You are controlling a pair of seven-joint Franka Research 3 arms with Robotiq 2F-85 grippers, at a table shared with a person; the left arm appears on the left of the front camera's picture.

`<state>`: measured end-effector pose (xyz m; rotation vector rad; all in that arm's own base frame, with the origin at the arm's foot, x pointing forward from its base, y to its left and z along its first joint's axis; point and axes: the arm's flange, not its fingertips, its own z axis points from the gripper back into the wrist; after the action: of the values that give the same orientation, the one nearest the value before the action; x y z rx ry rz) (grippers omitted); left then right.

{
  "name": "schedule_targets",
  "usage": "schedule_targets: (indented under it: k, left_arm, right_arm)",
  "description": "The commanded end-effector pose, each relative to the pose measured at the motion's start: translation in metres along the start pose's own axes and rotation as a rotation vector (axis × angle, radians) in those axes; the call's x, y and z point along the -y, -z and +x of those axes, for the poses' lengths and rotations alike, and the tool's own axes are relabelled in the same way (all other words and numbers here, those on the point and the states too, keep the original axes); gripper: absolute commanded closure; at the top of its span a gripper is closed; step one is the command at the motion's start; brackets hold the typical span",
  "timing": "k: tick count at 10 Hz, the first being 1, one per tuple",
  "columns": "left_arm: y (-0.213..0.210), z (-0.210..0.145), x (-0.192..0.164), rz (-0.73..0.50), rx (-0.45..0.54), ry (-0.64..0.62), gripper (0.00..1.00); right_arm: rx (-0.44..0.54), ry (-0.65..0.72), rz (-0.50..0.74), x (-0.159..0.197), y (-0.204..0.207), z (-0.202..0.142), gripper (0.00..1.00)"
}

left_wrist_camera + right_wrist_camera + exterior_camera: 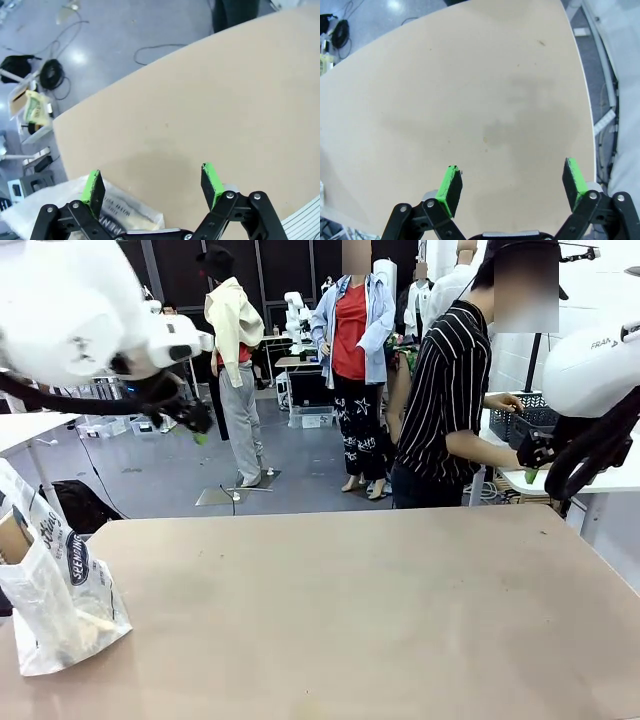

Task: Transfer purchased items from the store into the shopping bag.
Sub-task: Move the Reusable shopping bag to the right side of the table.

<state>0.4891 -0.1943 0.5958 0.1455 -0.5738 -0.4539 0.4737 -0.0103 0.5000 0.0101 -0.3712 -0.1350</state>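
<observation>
The shopping bag [55, 590], whitish plastic with navy lettering, stands at the table's near left corner, and a tan-brown packet [12, 537] sticks up inside it. My left gripper [196, 428] hangs high above the table's left side. In the left wrist view it [152, 184] is open and empty, with the bag [117, 212] just below its fingers. My right gripper [530, 468] hovers above the table's right side. Its wrist view shows it [512, 184] open with nothing between the green pads [450, 189].
A person in a striped shirt [450, 390] stands at the far right with a hand [503, 401] at a dark mesh basket [522, 422] on a white side table. The brown tabletop [360, 610] is bare from the bag to its right edge.
</observation>
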Motion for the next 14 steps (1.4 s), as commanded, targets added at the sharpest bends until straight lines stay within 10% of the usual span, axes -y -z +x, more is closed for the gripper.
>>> schedule_targets:
  k: [1,14]
  left_arm:
    - [0.023,0.024,-0.009,-0.075,-0.069,0.048,0.00]
    - [0.064,0.021,0.006,-0.120,-0.069,-0.023,0.00]
  right_arm:
    - [-0.001,-0.011,-0.011,0.000,0.001,0.000,0.00]
    - [-0.001,-0.011,-0.011,0.000,0.001,0.000,0.00]
